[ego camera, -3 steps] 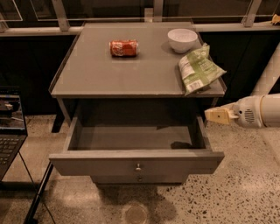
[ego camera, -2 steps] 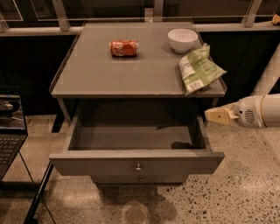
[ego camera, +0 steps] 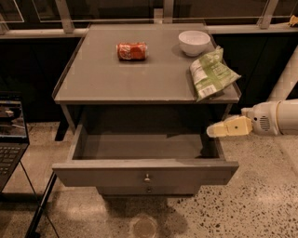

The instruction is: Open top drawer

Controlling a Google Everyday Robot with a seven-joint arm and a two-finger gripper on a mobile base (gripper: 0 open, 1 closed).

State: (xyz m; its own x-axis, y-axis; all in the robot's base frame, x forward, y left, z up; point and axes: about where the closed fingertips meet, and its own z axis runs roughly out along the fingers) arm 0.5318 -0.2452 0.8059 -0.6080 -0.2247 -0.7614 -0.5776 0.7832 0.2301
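Top drawer open under desk. Pincer just right of drawer's side wall; apart or together, cannot tell.

Speckled terrazzo floor, pale, dimly lit, with a round glint near the bottom edge. Grey bench at centre, backed by a dark wall crossed by a pale horizontal rail and slanted pale struts. Open laptop at the left edge, a dark rod slanting to the floor beside it. Pale ribbed column far right. Gripper just right of the bench, below its top.
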